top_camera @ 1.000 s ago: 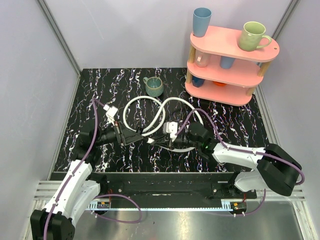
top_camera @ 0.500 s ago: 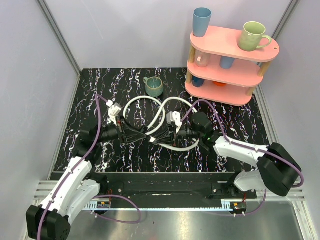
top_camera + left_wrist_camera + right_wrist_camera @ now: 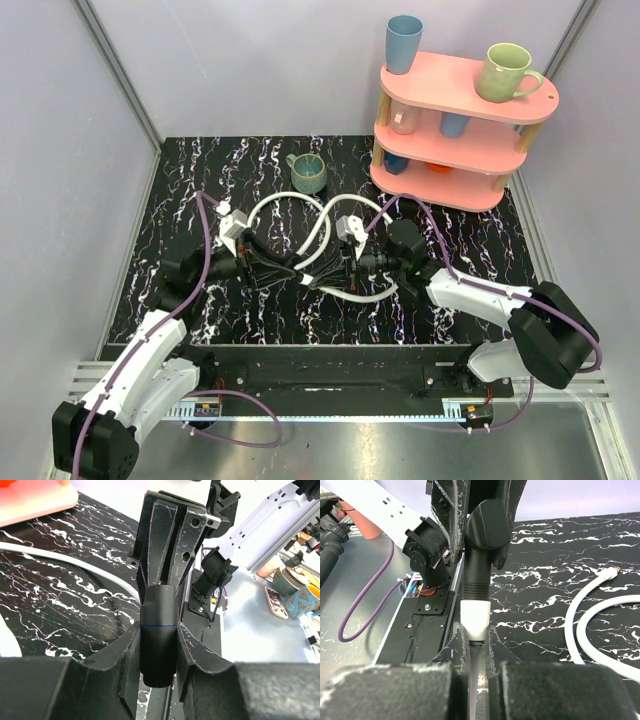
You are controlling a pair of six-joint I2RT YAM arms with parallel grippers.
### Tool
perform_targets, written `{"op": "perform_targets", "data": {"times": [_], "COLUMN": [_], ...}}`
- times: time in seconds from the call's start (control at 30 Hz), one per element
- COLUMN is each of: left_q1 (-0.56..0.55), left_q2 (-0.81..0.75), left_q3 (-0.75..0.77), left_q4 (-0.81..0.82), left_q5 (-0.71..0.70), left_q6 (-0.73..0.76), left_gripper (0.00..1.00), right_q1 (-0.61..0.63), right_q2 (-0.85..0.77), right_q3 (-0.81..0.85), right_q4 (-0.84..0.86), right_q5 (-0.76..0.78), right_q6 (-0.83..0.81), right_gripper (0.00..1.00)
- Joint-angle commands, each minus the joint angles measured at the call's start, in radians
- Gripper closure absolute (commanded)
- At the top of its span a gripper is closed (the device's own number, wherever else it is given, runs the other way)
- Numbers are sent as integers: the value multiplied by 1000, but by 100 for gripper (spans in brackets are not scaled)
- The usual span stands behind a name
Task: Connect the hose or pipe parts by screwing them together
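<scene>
The joint itself is seen at the middle of the table [image 3: 200,170], held above the marbled top between the two arms; a white fitting [image 3: 474,617] and a black fitting [image 3: 158,640] are met end to end there, the ribbed end of the black one touching the white one. How far the thread is engaged cannot be told; the seam is too small in the overhead view and is seen only from the side in the right wrist view.

The white fitting is pinched by the right gripper [image 3: 476,636], its fingers pressed in on both sides; the black fitting is clamped in the same way by the left gripper [image 3: 158,630]. Neither jaw is spread.

The relation that matters is the shared long axis; both fittings lie on one line that runs from one gripper to the other, left to right across the table. Each part lies straight ahead of its own gripper, and neither arm is nearer than the other. The coming turn is judged to be a roll about that line, with the parts kept coaxial so that the thread is not crossed.

The white hoses [image 3: 322,232] are trailed in loops on the table behind and beside the grippers; a loose hose end [image 3: 614,570] with a metal tip is left lying apart. A green mug [image 3: 308,173] and a pink shelf [image 3: 465,90] are set well behind.
</scene>
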Motion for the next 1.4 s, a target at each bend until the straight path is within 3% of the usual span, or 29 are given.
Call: {"op": "perform_targets", "data": {"times": [0.0, 0.33, 0.47, 0.67, 0.93, 1.03, 1.2, 1.37], "left_q1": [-21, -19, -19, -19, -19, -19, -19, -19], "left_q2": [17, 23, -39, -108, -160, -172, -155, -155], "left_q3": [-41, -118, -129, -17, 58, 109, 215, 259], "left_q4": [55, 208, 155, -204, -282, -386, -560, -574], "left_q5": [-10, -218, -308, -446, -377, -435, -623, -719], "left_q6": [55, -274, -423, -352, -235, -184, -262, -409], "left_gripper": [100, 100, 100, 100, 100, 100, 100, 100], "right_q1": [9, 7, 7, 7, 7, 7, 9, 10], "right_q2": [-47, -53, -50, -50, -39, -56, -96, -104], "right_q3": [71, -4, 6, 23, 48, 31, 11, 26], "right_q4": [278, 327, 269, 232, 244, 197, 48, -1], "right_q5": [-17, 103, 153, 171, 94, 127, 241, 299], "right_q6": [45, 23, -17, -44, 52, 22, -102, -172], "right_gripper": [100, 100, 100, 100, 100, 100, 100, 100]}}
